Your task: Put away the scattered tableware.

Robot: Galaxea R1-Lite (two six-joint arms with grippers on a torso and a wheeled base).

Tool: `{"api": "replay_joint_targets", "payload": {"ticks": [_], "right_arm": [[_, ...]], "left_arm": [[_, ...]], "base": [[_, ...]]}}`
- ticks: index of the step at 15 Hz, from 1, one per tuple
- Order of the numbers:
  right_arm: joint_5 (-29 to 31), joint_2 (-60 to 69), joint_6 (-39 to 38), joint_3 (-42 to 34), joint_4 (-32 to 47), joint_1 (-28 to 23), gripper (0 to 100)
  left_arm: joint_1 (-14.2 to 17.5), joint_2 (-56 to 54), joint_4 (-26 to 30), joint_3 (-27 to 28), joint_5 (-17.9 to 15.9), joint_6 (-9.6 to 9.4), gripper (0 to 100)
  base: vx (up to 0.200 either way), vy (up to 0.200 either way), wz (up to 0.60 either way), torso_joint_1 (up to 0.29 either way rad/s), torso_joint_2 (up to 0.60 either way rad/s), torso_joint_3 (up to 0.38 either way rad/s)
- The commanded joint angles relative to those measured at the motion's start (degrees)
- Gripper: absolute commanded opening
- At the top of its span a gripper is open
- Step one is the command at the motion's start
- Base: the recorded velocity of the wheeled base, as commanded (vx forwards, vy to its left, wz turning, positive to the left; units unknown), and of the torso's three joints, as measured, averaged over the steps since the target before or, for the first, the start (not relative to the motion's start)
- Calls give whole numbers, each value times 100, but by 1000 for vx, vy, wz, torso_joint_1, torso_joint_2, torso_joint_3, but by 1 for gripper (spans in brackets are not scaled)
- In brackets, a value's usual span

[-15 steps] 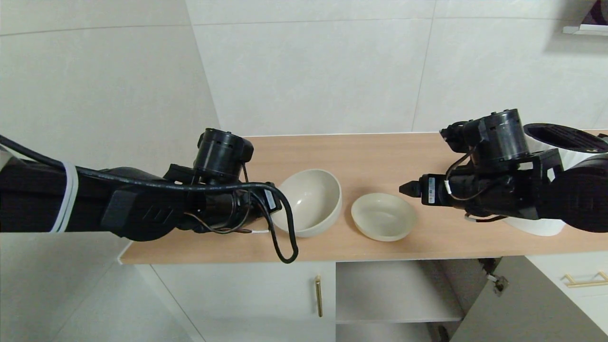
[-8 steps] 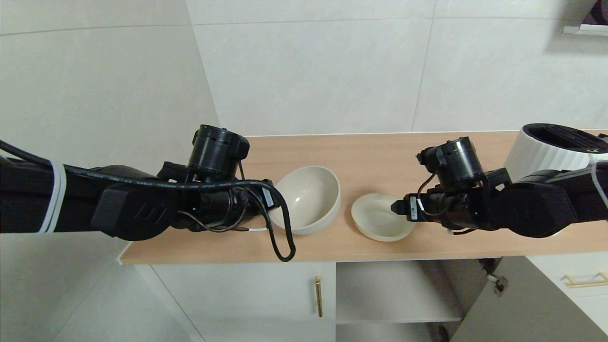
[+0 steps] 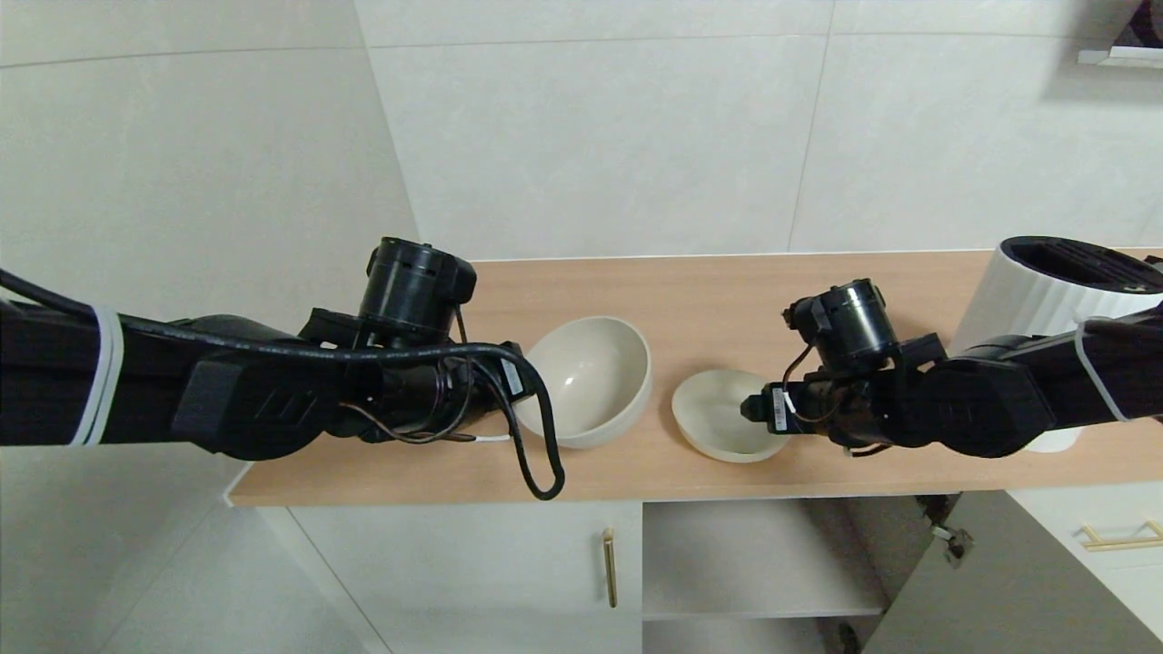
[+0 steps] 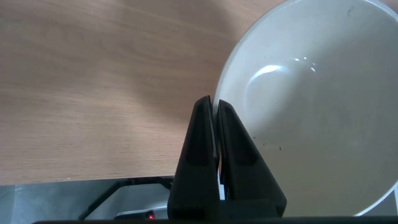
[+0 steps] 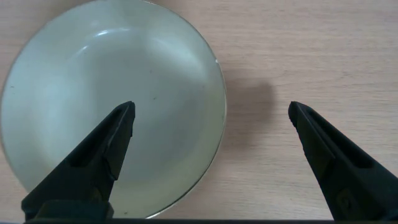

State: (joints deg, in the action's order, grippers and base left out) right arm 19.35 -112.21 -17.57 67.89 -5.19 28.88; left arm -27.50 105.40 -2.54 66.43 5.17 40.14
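Shows left gripper [image 4: 214, 109] pinched tight on rim of tilted large bowl [image 4: 311, 112] on counter [image 3: 727, 291], bowl cut off in left wrist view. Shows right gripper [image 5: 211, 111] spread wide, empty, straddling small bowl [image 5: 124, 68] rim alongside. Can't read label [image 3: 780, 411] on right gripper.

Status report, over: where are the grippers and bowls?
Left gripper shut on rim of large bowl, tilted. Right gripper open astride rim of small bowl. White canister stands apart, far right.

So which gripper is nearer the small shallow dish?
Right. The right gripper is open over the small dish, one finger above its inside, the other past its rim. The left gripper is shut on the large bowl at its rim, beside the dish.
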Motion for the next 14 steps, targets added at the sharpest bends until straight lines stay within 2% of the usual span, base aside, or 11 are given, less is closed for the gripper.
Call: {"api": "replay_joint_targets", "payload": {"ticks": [1,2,3,11,14], "right_arm": [[-1,-55,-1,5,1,4,100],[-10,-73,-1,5,1,4,100],[-19,-90,-1,14,1,-5,0],[-45,-11,-98,40,27,-5,0],[-71,481,-98,-39,203,-5,0]], "left_arm": [[-1,-11,-1,2,2,2,0],[-1,-11,-1,2,2,2,0],[-1,-11,-1,2,2,2,0],[8,-46,7,2,2,2,0],[8,-397,298,2,-25,-33,0]], "base": [[0,0,0,0,0,0],[0,0,0,0,0,0],[0,0,0,0,0,0],[0,0,0,0,0,0],[0,0,0,0,0,0]]}}
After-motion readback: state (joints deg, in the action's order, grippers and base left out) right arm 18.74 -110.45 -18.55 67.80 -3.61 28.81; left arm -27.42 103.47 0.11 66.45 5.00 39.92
